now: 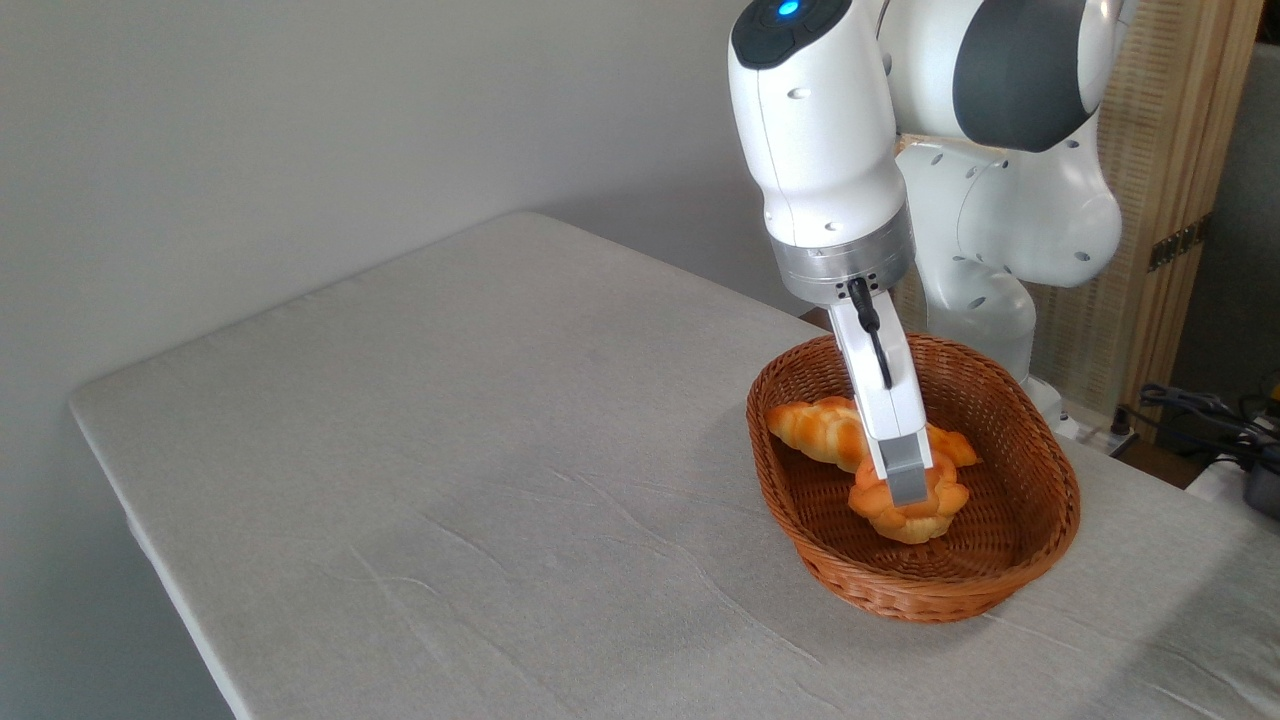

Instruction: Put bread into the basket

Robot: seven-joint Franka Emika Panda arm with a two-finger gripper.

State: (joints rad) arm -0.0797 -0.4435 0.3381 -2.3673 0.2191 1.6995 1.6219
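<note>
- Arm (pixel 820 150) leans down steeply over the basket (pixel 1040 540), wrist tilted.
- Hand (pixel 908 490) sits on the bread (pixel 915 515), inside the basket beside a braided loaf (pixel 815 428).
- Finger spread: cannot tell, one finger hides it.

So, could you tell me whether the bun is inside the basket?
Inside: the bun sits within the basket rim, beside the loaf.

Orange-golden bread (pixel 912 512), brown woven basket (pixel 1040 560), grey-white table (pixel 450 450).
</note>
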